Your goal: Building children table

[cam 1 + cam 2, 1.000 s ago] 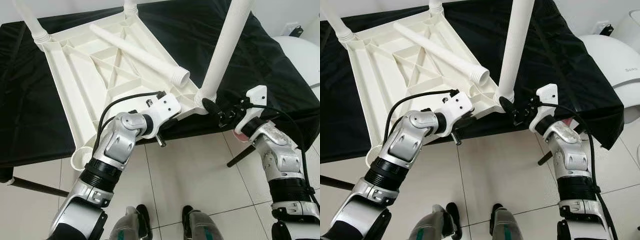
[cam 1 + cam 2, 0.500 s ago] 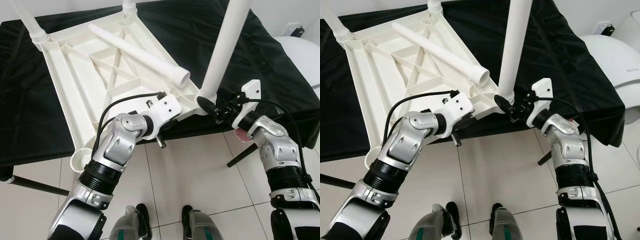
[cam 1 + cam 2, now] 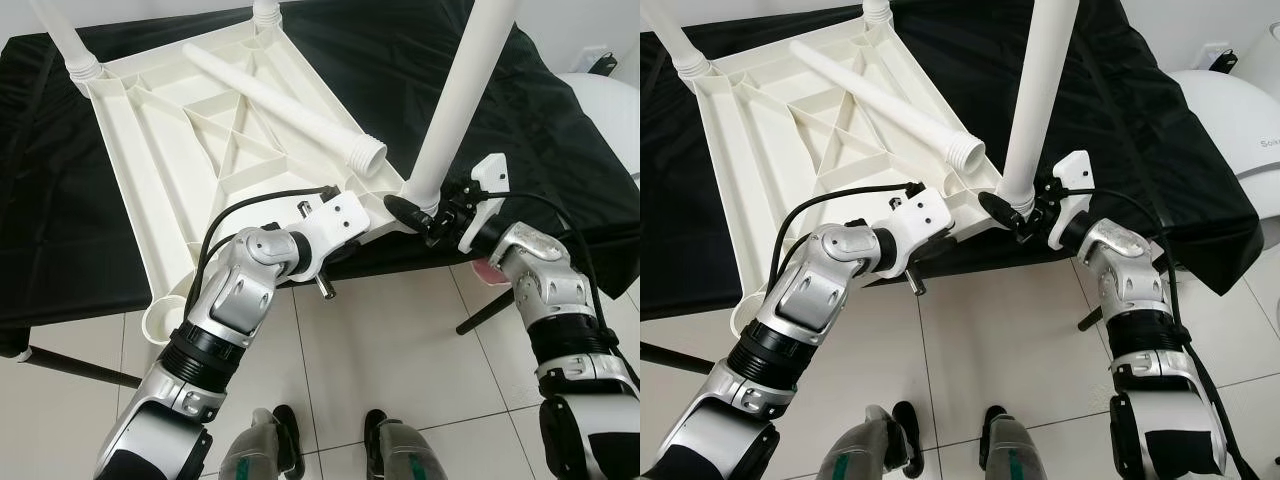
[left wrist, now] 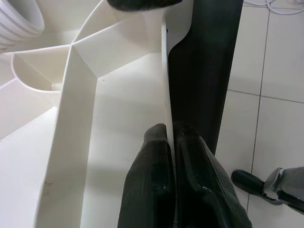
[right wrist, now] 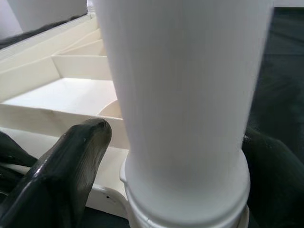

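Tabletop [image 3: 190,150], white plastic, lies upside down on a black-draped counter [image 3: 60,230], ribbed underside up, near corner overhanging the counter's front edge. Inverted this way, the leg sockets face up for fitting.

Near-right leg [image 3: 455,100] stands upright in its corner socket. Two more legs stand in the far corners: far-left leg [image 3: 62,38] and far-right leg [image 3: 266,10]. Loose leg [image 3: 280,100] lies diagonally across the ribs, threaded end toward the robot. Empty socket [image 3: 165,315] shows at the near-left corner, likely where the loose leg belongs.

Right gripper [image 3: 420,210] sits at the base of the near-right leg, fingers spread around it, one finger [image 5: 66,166] on one side of the collar and the other on the far side. Whether they press the leg or merely bracket it I cannot tell. Probable purpose: turning or seating the leg in its socket.

Left gripper [image 4: 173,137] has its fingers pinched tight on the tabletop's thin front rim wall [image 4: 164,85], beside the same corner. This reads as a brace, keeping the top from twisting or sliding while the leg is worked.

White rounded object [image 3: 610,110] stands beyond the counter's right end. Tiled floor [image 3: 400,350] below.
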Available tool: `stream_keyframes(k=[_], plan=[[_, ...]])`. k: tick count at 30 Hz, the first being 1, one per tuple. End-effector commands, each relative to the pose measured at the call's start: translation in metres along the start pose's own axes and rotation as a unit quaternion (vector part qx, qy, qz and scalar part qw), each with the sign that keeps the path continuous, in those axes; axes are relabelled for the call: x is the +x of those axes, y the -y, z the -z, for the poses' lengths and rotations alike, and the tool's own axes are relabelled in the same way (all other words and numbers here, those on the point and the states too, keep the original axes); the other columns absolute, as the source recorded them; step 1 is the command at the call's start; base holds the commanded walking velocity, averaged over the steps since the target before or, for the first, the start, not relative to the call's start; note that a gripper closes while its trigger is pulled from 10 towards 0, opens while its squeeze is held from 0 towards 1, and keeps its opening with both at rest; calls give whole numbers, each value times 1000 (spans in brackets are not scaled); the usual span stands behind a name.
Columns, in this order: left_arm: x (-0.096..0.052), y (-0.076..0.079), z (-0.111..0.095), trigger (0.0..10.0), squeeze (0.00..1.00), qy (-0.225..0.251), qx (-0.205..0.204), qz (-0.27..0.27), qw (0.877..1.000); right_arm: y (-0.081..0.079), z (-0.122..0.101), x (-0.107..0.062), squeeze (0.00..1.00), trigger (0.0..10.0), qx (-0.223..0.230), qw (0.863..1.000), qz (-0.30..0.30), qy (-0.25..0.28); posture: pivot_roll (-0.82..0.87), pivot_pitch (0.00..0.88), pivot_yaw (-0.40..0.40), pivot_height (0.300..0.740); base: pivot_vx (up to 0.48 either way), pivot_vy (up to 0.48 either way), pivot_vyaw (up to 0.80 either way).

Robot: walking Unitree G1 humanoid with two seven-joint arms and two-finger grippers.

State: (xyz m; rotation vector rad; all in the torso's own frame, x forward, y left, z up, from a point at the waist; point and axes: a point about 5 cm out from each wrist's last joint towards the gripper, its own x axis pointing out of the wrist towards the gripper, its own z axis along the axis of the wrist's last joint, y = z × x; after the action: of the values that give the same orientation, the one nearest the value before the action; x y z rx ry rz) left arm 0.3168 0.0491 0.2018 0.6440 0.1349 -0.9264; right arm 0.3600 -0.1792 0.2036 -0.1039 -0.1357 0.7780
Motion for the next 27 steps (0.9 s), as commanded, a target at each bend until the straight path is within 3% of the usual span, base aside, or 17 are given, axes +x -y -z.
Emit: stream_keyframes(k=[1, 7, 8, 10, 11, 12, 13, 15, 16, 26, 27], plan=[[-3, -1, -6, 10000, 0, 5, 18, -37, 999, 0, 2, -1, 0, 10000, -5, 1000, -8, -6, -113, 216, 34, 740, 0, 0, 0], [-3, 1, -6, 10000, 0, 4, 22, -32, 999, 6, 1, 0, 0, 10000, -15, 1000, -8, -10, -113, 213, 39, 740, 0, 0, 0], [-3, 2, -5, 10000, 0, 2, 23, -29, 999, 7, 0, 1, 0, 4902, -17, 1000, -6, -10, -113, 213, 40, 740, 0, 0, 0], [-3, 2, -5, 10000, 0, 1, 24, -27, 999, 8, 0, 1, 0, 4902, -18, 1000, -5, -9, -113, 213, 40, 740, 0, 0, 0], [-3, 3, -4, 10000, 0, 1, 24, -26, 999, 9, 0, 1, 0, 1569, -19, 1000, -6, -9, -112, 212, 40, 740, 0, 0, 0], [-3, 3, -4, 10000, 0, 1, 24, -26, 999, 9, 0, 1, 0, 1569, -19, 1000, -6, -9, -112, 212, 40, 740, 0, 0, 0], [-2, 3, -4, 10000, 0, 0, 24, -25, 999, 9, 0, 1, 0, 431, -20, 1000, -9, -10, -112, 207, 41, 740, 0, 0, 0], [-2, 3, -4, 10000, 0, -1, 24, -25, 999, 10, 0, 1, 0, 667, -20, 1000, -9, -11, -112, 207, 41, 740, 0, 0, 0], [-2, 3, -4, 10000, 0, 0, 24, -25, 999, 10, 0, 1, 0, 10000, -22, 1000, -8, -13, -112, 207, 41, 740, 0, 0, 0], [-2, 3, -5, 10000, 0, -1, 26, -24, 999, 12, 0, 3, 0, 10000, -23, 1000, -7, -9, -115, 206, 43, 740, 0, 0, 0], [-2, 3, -5, 10000, 0, -1, 25, -24, 999, 11, 0, 2, 0, 2392, -18, 1000, -5, -3, -114, 207, 43, 740, 0, 0, 0]])
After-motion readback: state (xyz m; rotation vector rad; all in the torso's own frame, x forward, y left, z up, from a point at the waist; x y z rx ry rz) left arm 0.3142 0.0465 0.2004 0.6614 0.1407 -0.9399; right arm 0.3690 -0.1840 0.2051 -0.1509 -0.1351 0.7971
